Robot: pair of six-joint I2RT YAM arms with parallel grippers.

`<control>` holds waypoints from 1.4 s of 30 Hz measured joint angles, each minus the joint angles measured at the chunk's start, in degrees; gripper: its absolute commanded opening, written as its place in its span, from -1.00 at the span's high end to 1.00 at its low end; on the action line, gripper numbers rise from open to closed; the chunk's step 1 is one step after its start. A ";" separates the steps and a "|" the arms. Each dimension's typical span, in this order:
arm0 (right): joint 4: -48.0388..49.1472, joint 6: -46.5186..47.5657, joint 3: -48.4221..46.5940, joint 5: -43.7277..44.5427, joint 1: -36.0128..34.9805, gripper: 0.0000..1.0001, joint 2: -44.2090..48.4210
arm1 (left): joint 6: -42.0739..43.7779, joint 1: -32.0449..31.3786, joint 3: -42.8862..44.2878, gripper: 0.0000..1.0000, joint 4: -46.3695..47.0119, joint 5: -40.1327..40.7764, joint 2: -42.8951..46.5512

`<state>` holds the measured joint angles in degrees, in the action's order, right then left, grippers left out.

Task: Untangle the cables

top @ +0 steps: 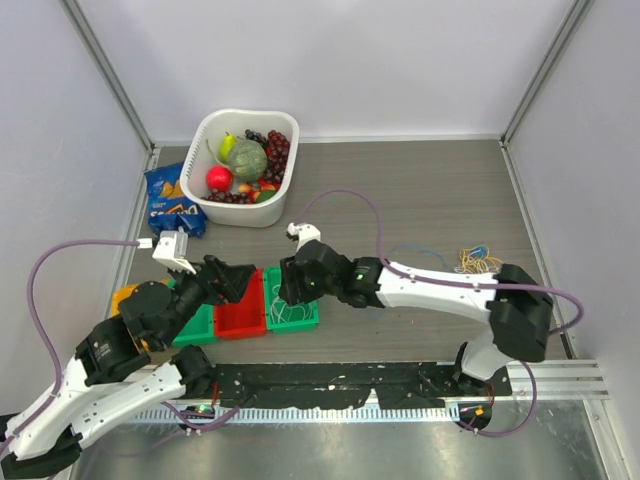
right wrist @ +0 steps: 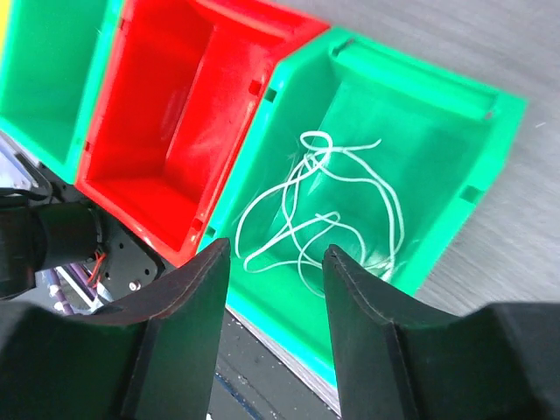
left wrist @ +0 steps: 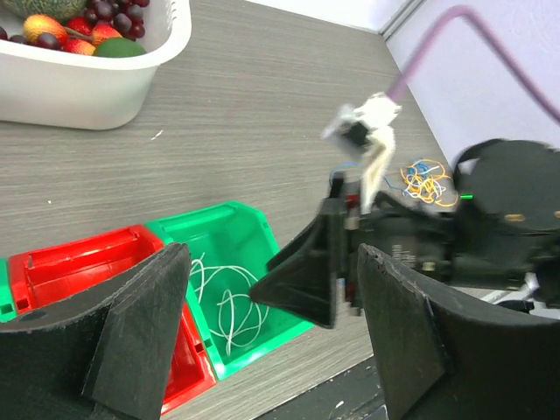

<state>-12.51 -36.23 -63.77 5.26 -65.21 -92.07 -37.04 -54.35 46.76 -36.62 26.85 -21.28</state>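
White cables point(right wrist: 324, 210) lie in loose loops on the floor of the right green bin point(right wrist: 490, 149), and they show as white cables point(left wrist: 223, 306) in the left wrist view too. My right gripper point(right wrist: 276, 289) hangs open just above them with nothing between its fingers. A small tangle of yellow-orange and blue cables point(top: 478, 260) rests on the table far to the right, seen from the left wrist as the tangle point(left wrist: 427, 182). My left gripper point(left wrist: 271, 337) is open and empty beside the right gripper point(top: 285, 290), above the red bin point(top: 240, 318).
Four bins stand side by side near the front edge: yellow bin, left green bin point(right wrist: 44, 79), red bin point(right wrist: 166, 131), right green bin. A white basket point(top: 215, 125) of fruit and a blue snack bag point(top: 172, 200) sit at the back left. A black strip point(top: 330, 385) edges the table front.
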 measured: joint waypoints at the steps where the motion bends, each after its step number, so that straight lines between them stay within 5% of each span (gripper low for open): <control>1: -0.59 0.68 0.00 1.03 0.00 -0.10 1.84 | 0.15 0.00 0.57 -0.62 -0.13 0.28 -0.57; 10: -3.89 4.31 7.15 16.87 6.10 -0.30 21.64 | 0.48 0.00 2.12 -0.63 -0.57 1.62 -4.07; 16: -6.93 1.36 19.58 12.20 24.76 -0.46 23.37 | 0.50 0.00 2.12 -0.64 -0.50 1.62 -5.14; 22: -10.95 -0.70 26.29 6.62 26.12 -0.42 22.32 | 0.79 0.00 2.03 -0.65 0.02 1.49 -6.49; 32: -4.39 -3.26 26.29 -0.98 22.18 0.01 14.73 | 1.03 0.00 0.94 -0.65 1.07 0.17 -8.13; 36: -1.99 -3.50 26.27 -2.95 20.17 0.45 13.38 | 0.85 0.00 0.26 -0.65 1.22 -0.02 -8.11; 39: -1.62 -3.21 26.16 -3.06 20.04 0.96 13.33 | 0.61 0.00 0.24 -0.66 1.29 -0.15 -8.22; 42: -2.93 -1.73 24.85 -2.27 20.04 0.99 13.86 | 0.28 0.00 0.24 -0.67 1.70 -0.63 -8.66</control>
<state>-15.44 -37.95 -38.92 2.98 -45.17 -78.22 -36.75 -54.35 47.00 -34.92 26.22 -29.93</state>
